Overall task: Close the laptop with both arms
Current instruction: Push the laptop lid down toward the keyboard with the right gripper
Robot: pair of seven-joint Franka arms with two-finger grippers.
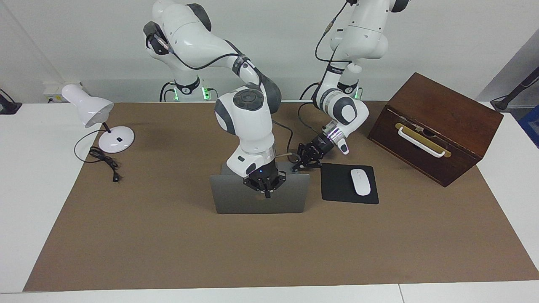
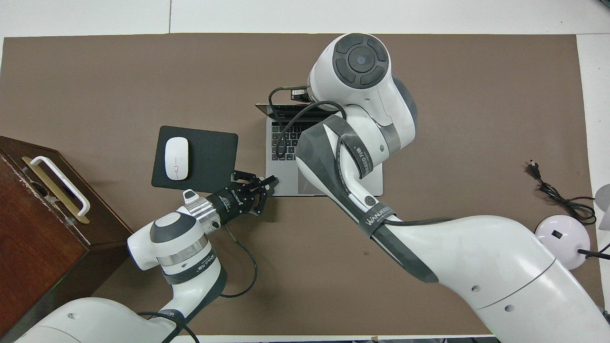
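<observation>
Closing job, lid not down yet: you've got the laptop (image 1: 257,198) mid-mat, lid about upright, its back with the logo facing away from the robots, keyboard facing them. Long axis runs across the table, arm end to arm end; the hinge lies along it. Right gripper (image 1: 267,192), the bigger 1, has its fingertips pressed together, holding nothing, tip against the back of the lid just under its top edge, so the lid lies robot-ward of those jaws; you'd likely push it that way and down. Left gripper (image 2: 269,183), also pinched shut and empty, sits at the base's robot-side corner next to the mouse pad (image 2: 209,147), base just ahead of its jaws, probably pinning it. Right arm's the nearer 1 to the lid.
</observation>
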